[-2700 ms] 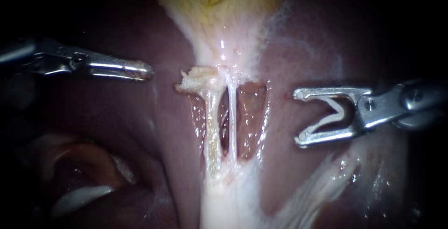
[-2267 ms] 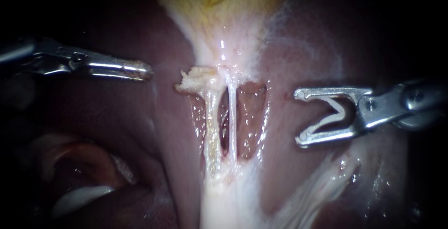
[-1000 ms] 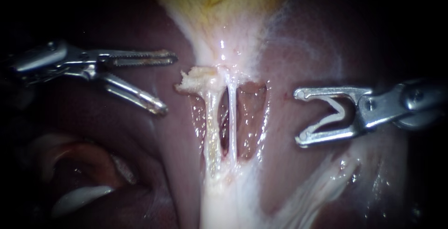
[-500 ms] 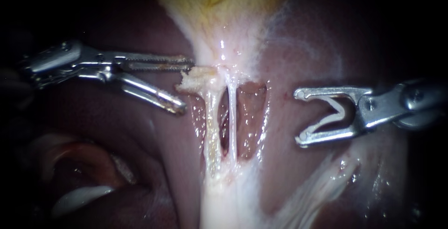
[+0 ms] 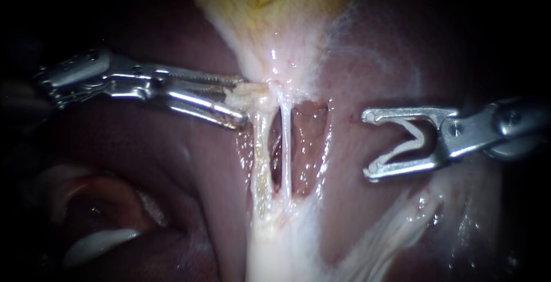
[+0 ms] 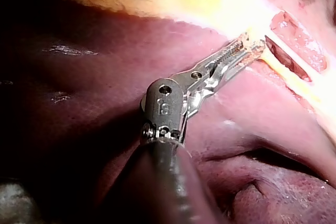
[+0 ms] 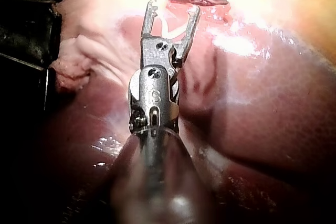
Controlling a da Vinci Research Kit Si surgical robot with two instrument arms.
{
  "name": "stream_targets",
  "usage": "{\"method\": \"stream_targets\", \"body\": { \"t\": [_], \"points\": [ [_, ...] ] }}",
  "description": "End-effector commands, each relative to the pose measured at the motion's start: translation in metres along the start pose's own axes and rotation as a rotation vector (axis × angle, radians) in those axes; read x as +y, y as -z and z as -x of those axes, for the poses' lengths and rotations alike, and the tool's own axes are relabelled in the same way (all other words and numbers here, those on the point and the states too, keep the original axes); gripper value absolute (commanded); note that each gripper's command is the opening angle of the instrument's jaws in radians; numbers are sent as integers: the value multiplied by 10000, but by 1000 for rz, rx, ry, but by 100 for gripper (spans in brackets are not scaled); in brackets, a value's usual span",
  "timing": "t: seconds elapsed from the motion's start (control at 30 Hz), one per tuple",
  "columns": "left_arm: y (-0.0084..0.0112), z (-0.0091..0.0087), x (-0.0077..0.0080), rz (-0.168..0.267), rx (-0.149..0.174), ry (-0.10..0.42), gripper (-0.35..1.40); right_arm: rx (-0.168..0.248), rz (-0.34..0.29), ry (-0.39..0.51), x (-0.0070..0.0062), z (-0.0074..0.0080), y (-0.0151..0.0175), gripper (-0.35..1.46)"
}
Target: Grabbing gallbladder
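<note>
Two jaws of my left instrument (image 5: 245, 101) are open around the ragged flap (image 5: 248, 91) at the narrow end of the gallbladder (image 5: 275, 6). One jaw is above the flap and one below, not yet squeezing it. The left wrist view shows them with their tips around that pale tissue just where the yellow body tapers off.

The gallbladder spreads away from my jaws. It is wide and yellow at the top of the endoscope view and narrows to a white neck in the middle.

Just past my jaw tips, two pale tubes run down from the neck. The thicker tube (image 5: 259, 155) is yellowish, starts right at the flap and passes close beside my lower jaw. The thinner tube (image 5: 285, 150) stands just beside it. Dark red hollows (image 5: 310, 144) show between and beside them. Lower down the tubes merge into a broad white band (image 5: 270, 247).

The liver (image 5: 172, 161) lies under my shaft and all around.

The tubes stand between my two instruments. My right instrument (image 5: 368, 143) hangs well apart on their far side over the liver, with its jaws spread wide and nothing gripped.
</note>
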Motion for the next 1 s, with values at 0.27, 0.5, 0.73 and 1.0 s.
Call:
{"method": "stream_targets", "body": {
  "t": [0.27,0.5,0.73,1.0],
  "points": [
    [14,-1,-2,-9,0,16,-35,0,0,0,0,0,0,44],
    [28,3,-4,-16,0,31,-35,0,0,0,0,0,0,44],
    [48,15,-3,-10,0,38,-35,0,0,0,0,0,0,44],
    [81,25,-4,8,-11,45,-35,0,0,0,-1,0,0,44]
  ]
}}
